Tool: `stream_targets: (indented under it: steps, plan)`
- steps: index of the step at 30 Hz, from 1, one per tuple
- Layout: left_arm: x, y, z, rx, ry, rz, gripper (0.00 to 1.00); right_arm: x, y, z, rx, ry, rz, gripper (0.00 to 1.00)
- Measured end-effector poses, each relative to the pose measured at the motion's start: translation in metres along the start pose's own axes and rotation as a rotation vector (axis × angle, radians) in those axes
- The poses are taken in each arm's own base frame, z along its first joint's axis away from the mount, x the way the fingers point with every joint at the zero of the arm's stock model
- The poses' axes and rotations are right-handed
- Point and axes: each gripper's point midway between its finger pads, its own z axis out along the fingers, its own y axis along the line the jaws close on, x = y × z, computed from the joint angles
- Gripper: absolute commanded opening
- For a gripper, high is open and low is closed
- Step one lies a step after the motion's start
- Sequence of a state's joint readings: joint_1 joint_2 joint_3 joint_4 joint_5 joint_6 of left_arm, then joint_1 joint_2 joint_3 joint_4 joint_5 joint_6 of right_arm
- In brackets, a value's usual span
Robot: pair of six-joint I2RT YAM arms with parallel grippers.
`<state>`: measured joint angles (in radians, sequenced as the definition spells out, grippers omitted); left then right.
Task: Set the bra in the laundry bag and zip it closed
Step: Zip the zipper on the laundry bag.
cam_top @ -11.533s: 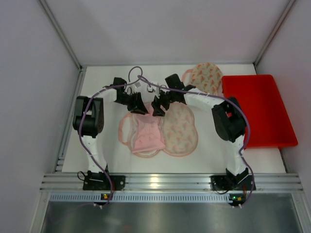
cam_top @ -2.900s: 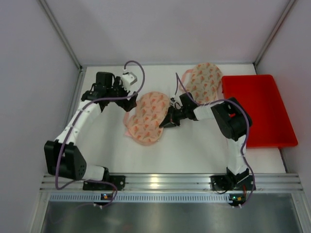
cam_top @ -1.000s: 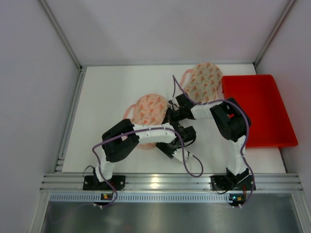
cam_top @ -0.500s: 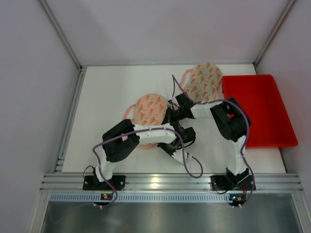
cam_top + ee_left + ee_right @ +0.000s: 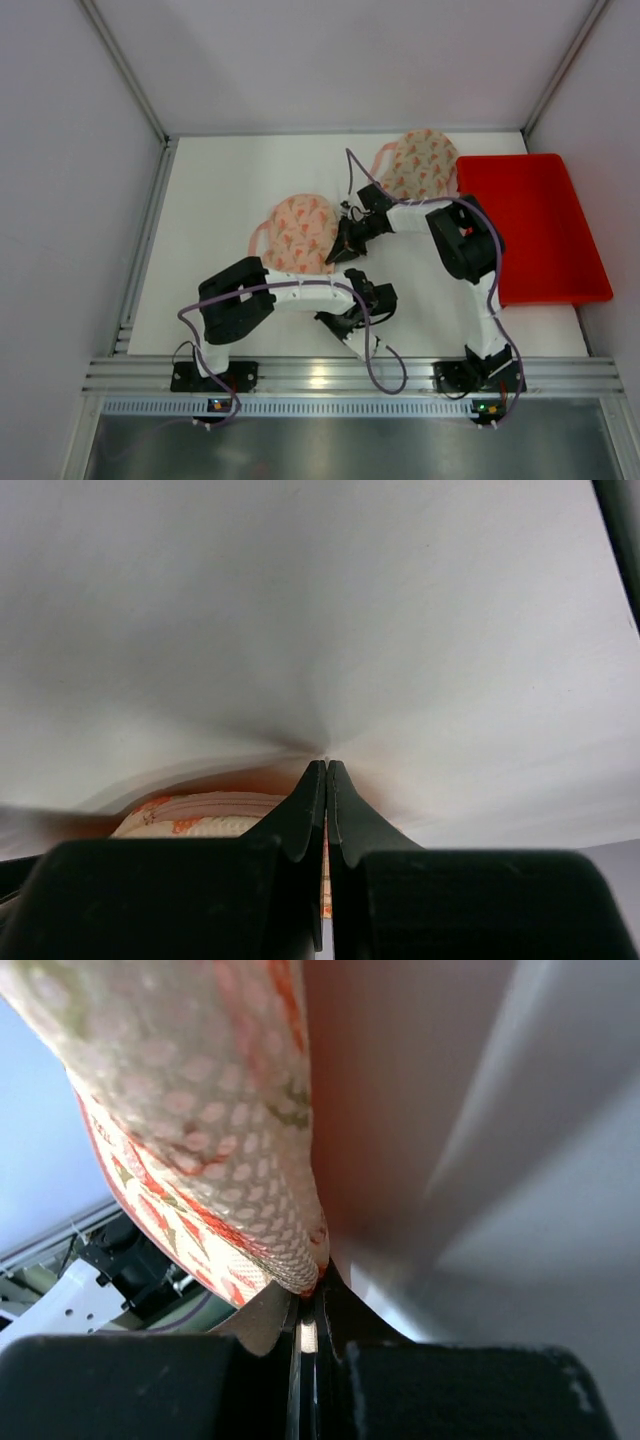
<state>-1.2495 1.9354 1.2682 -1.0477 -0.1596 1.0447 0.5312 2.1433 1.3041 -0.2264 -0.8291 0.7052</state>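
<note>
The laundry bag [image 5: 300, 232], a round pouch with a pink and orange print, lies folded shut at the table's middle. The bra is hidden. My right gripper [image 5: 343, 250] is at the bag's right edge. In the right wrist view it [image 5: 310, 1295] is shut on the rim of the laundry bag [image 5: 200, 1110], which rises above the fingers. My left gripper [image 5: 335, 318] is near the table's front, just below the bag. Its jaws [image 5: 327, 762] are shut, tips on the white table, nothing clearly held. The bag's edge [image 5: 190, 815] shows low on the left.
A second patterned pouch [image 5: 420, 165] lies at the back right, beside a red tray [image 5: 535, 230] along the right side. The left arm's folded forearm [image 5: 300, 292] crosses just in front of the bag. White walls enclose the table on three sides.
The left arm has folded back toward the near edge, covering the bag's lower part. The right gripper now holds the bag's right edge and has shifted slightly left.
</note>
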Motion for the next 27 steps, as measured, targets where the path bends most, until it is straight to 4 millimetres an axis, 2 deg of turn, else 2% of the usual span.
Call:
stream_targets:
  steps: [1,2,3,5,6,9,10,13,17,19,23,26,27]
  plan:
    - [-0.002,-0.001,-0.001,-0.001,-0.007,0.0,0.0,0.001,-0.001,0.001,-0.002,0.013,0.0,0.02]
    - [-0.003,-0.001,-0.003,-0.006,-0.01,-0.001,0.0,0.001,0.0,0.002,-0.005,0.024,0.0,0.1]
    - [-0.003,-0.001,-0.004,-0.011,-0.013,-0.005,0.0,0.001,0.001,0.002,-0.012,0.034,-0.003,0.26]
    - [-0.004,-0.001,-0.007,-0.009,-0.026,-0.024,0.0,-0.001,0.003,0.002,-0.015,0.041,-0.014,0.43]
    - [-0.006,-0.002,-0.009,-0.004,-0.037,-0.034,0.0,-0.003,0.005,0.0,-0.022,0.04,-0.024,0.55]
    - [-0.011,0.003,-0.017,-0.003,-0.075,-0.067,0.0,-0.008,0.013,-0.009,-0.048,0.036,-0.057,0.69]
    - [-0.012,0.006,-0.02,-0.011,-0.088,-0.081,0.0,-0.007,0.013,-0.012,-0.044,0.034,-0.064,0.69]
    - [-0.008,0.019,-0.026,-0.035,-0.111,-0.128,0.0,0.0,0.008,-0.023,-0.032,0.04,-0.067,0.7]
    - [0.003,0.029,-0.028,-0.051,-0.118,-0.177,0.0,0.034,-0.008,-0.034,-0.023,0.091,-0.017,0.66]
    - [0.006,0.034,-0.028,-0.056,-0.122,-0.193,0.0,0.05,-0.012,-0.036,-0.035,0.123,0.02,0.6]
    - [0.007,0.04,-0.029,-0.076,-0.13,-0.205,0.0,0.063,-0.009,-0.032,-0.054,0.16,0.063,0.51]
    - [0.005,0.043,-0.03,-0.086,-0.136,-0.206,0.0,0.068,0.004,-0.025,-0.085,0.186,0.043,0.29]
    - [0.005,0.043,-0.03,-0.086,-0.136,-0.206,0.0,0.07,0.008,-0.022,-0.092,0.197,0.037,0.13]
